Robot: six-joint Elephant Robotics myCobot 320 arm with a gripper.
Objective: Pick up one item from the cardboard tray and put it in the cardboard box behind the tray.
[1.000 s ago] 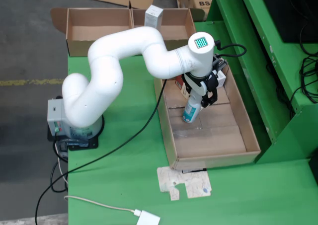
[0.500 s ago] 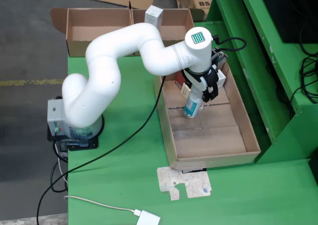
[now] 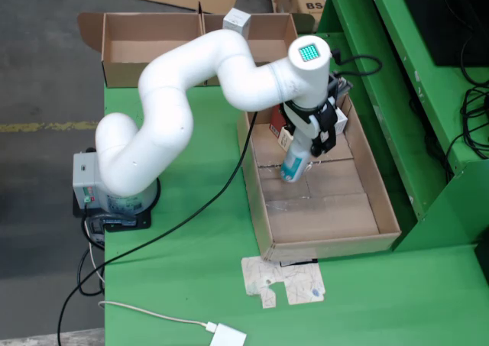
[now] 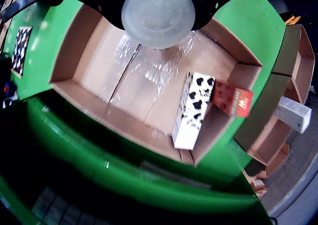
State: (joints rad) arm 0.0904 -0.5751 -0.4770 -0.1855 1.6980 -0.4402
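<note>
Right of centre in the fixed view, black gripper (image 3: 299,159) pinched a pale blue-capped bottle (image 3: 293,167) hanging upright above the shallow cardboard tray (image 3: 321,222); open cardboard box (image 3: 137,46) lay upper left.

Glossy white arm (image 3: 191,79) of fat rounded segments rises from a grey base (image 3: 85,179); its wrist cap carries a teal grid panel (image 3: 309,53); black pincer (image 3: 309,136) mount below.
</note>
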